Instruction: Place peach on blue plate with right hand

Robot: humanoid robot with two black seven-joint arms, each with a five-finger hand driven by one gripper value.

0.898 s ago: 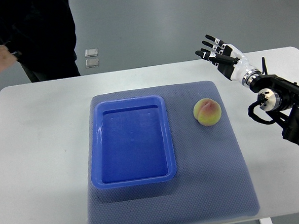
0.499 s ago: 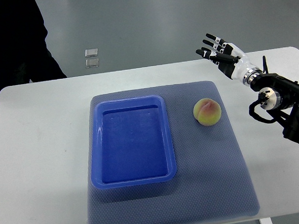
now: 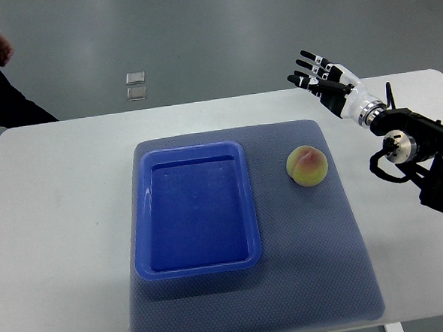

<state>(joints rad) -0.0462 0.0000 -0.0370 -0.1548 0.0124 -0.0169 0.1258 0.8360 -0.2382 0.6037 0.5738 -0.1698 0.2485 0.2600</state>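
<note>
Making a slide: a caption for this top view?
Open right hand hovers beyond the peach, which sits on the mat beside the blue plate.

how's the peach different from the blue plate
The peach is round and yellow-pink; the blue plate is rectangular, rimmed and solid blue. The peach is far smaller than the plate. The peach lies to the plate's right, apart from it. Both rest on the grey mat.

Peach (image 3: 307, 166) on grey mat (image 3: 317, 258) beside blue plate (image 3: 196, 209); right hand (image 3: 325, 83) spread, well above peach, holding nothing
</note>
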